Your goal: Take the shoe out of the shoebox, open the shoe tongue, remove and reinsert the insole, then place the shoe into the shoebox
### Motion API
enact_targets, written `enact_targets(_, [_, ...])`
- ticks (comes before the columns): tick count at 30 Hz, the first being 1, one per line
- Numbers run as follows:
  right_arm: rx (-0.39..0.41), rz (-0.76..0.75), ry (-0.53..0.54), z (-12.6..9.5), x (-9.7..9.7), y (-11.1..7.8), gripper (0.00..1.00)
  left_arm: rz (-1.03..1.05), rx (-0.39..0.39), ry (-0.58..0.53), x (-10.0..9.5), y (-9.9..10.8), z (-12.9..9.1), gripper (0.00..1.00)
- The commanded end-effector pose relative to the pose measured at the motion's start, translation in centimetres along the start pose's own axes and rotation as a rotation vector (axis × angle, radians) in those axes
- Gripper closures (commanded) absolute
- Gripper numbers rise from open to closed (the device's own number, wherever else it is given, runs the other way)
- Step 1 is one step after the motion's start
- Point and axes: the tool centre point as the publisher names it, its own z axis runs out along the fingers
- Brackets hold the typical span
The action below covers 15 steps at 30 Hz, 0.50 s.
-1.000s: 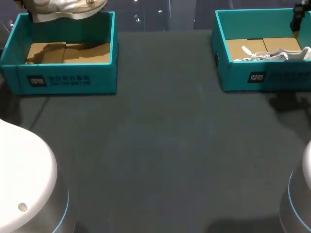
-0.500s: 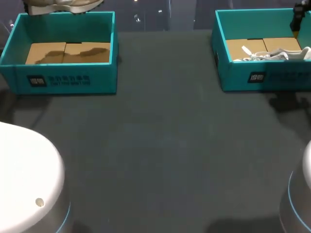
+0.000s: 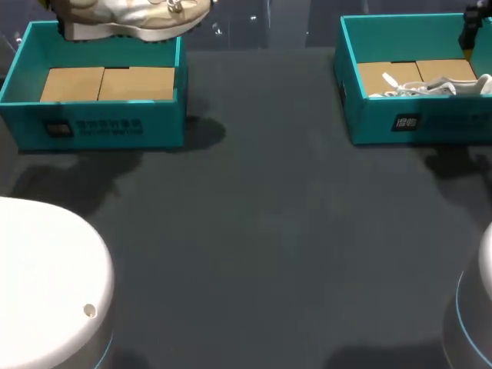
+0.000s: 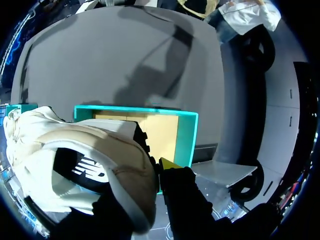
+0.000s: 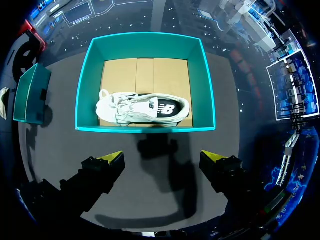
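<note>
A cream and beige shoe (image 3: 131,15) hangs above the back wall of the left teal shoebox (image 3: 100,127), whose cardboard floor is bare. In the left wrist view my left gripper (image 4: 155,172) is shut on that shoe (image 4: 80,165), with one yellow fingertip (image 4: 167,164) showing beside its heel and the box (image 4: 187,135) below. A white shoe (image 5: 145,107) stands upright in the right teal shoebox (image 5: 145,42). My right gripper (image 5: 162,159) hovers open above the table, just in front of that box.
The right shoebox (image 3: 415,123) with the white shoe (image 3: 434,84) stands at the back right of the dark table. The white bases of my arms (image 3: 46,284) sit at the near corners. A wide stretch of table lies between the boxes.
The cream shoe has moved to the right above the left box, and its shadow now falls on the table beside the box. The right arm has not moved.
</note>
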Motion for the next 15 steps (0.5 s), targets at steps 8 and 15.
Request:
enact_targets(8, [0.001,0.000,0.001,0.0,0.0,0.0,0.00,0.055,-0.150,0.020,-5.2,-15.3,-1.5,1.00])
enact_targets(15, [0.001,0.000,0.001,0.0,0.0,0.0,0.00,0.099,-0.122,0.043,-9.6,-21.0,-1.1,1.00])
